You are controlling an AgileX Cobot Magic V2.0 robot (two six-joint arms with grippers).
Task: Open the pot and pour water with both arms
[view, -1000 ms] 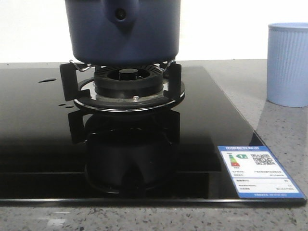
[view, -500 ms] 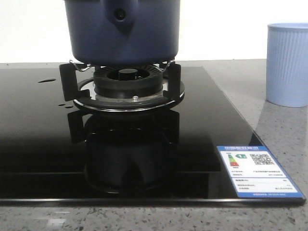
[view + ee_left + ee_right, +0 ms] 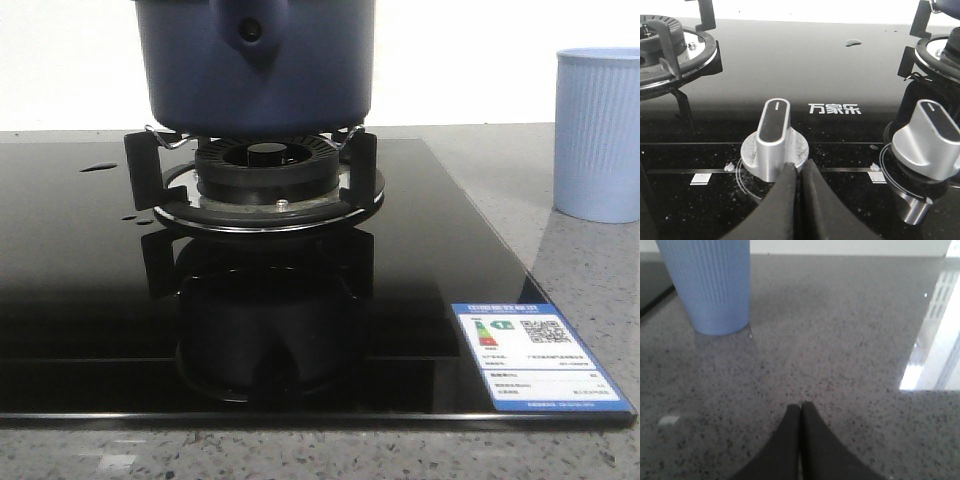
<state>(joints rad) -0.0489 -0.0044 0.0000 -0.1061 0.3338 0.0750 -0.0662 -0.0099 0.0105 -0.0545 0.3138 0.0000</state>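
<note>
Pot on the burner grate, exactly as a second ago; cup and energy label likewise, give or take a faint camera wobble. No change worth the name over that second, so no progress either way to read from it. Top of the pot cut off in the front view: cannot tell whether lidded or open. Fits equally a pot waiting to be opened and one set back after pouring.

Left claw pressed together, empty, tips right at the base of a stove knob; touching or just short of it, cannot tell. Second knob off to one side. Right claw also pressed together, holding nothing, low over the table, near the cup but apart from it.

Materials: pot deep blue, smooth and matte, round-walled, with a stubby fitting facing the camera. Cup pale blue, finely ribbed from rim to foot, slightly tapered, probably plastic. Cooktop black glass, mirror-glossy, doubling the burner in reflection, with a few water drops. Knobs brushed silver with a black inlay, blade-shaped on round collars. Table grey speckled stone, polished enough to throw back window light. Likely slippery going on both glass and stone.
</note>
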